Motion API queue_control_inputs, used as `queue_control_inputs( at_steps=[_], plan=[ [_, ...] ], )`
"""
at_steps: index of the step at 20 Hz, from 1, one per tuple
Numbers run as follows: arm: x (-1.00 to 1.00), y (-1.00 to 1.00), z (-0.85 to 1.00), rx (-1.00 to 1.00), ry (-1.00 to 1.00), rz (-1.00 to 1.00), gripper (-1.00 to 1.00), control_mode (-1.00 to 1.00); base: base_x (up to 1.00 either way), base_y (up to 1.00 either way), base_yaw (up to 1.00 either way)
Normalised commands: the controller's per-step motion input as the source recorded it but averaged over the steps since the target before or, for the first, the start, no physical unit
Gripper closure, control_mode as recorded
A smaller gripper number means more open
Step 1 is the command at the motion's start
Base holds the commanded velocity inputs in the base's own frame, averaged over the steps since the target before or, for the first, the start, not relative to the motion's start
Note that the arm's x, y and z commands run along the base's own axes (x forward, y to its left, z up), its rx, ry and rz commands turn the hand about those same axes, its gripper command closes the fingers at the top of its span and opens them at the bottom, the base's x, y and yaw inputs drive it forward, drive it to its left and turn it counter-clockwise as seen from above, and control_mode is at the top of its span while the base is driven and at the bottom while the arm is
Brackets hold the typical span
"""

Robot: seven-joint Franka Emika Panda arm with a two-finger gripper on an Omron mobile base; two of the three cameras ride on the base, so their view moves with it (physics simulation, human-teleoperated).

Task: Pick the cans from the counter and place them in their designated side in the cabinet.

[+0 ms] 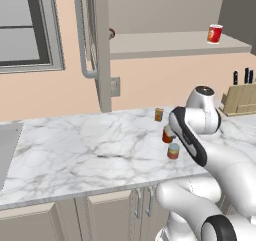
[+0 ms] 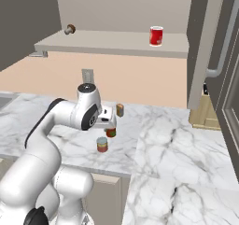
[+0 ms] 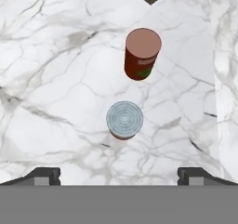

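Two cans stand on the white marble counter (image 1: 75,150). The shorter can with the teal top (image 3: 124,120) sits just ahead of my open gripper (image 3: 118,176), centred between the wide-spread fingertips (image 3: 44,175) and below them. The taller dark red can (image 3: 142,53) stands just beyond it. In the base views the teal-top can (image 1: 173,151) (image 2: 102,144) is nearest the counter's front edge, and the dark red can (image 1: 167,134) (image 2: 111,132) is partly hidden by my hand. The beige wall cabinet's shelf (image 2: 112,44) is overhead, its door (image 1: 97,40) swung open.
A bright red can with a white rim (image 1: 214,34) stands on the shelf's right part; a small brown thing (image 2: 70,29) sits at the left end. A small orange-brown container (image 1: 159,114) stands behind the cans. A knife block (image 1: 240,99) is at the right, a sink (image 1: 6,152) at far left.
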Motion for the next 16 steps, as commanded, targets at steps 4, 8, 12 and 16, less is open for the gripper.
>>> queue_control_inputs(
  at_steps=[4, 8, 12, 16],
  plan=[
    [0.08, 0.00, -0.17, 0.00, 0.00, 0.02, -1.00, -1.00, 0.00, 0.00, 0.00],
    [0.11, 0.00, -0.17, 0.00, 0.01, 0.02, -1.00, -1.00, 0.00, 0.00, 0.00],
    [0.12, 0.00, -0.10, 0.00, 0.04, 0.01, -1.00, -1.00, 0.00, 0.00, 0.00],
    [0.11, -0.02, -0.07, 0.00, 0.07, 0.01, -1.00, -1.00, 0.00, 0.00, 0.00]
  ],
)
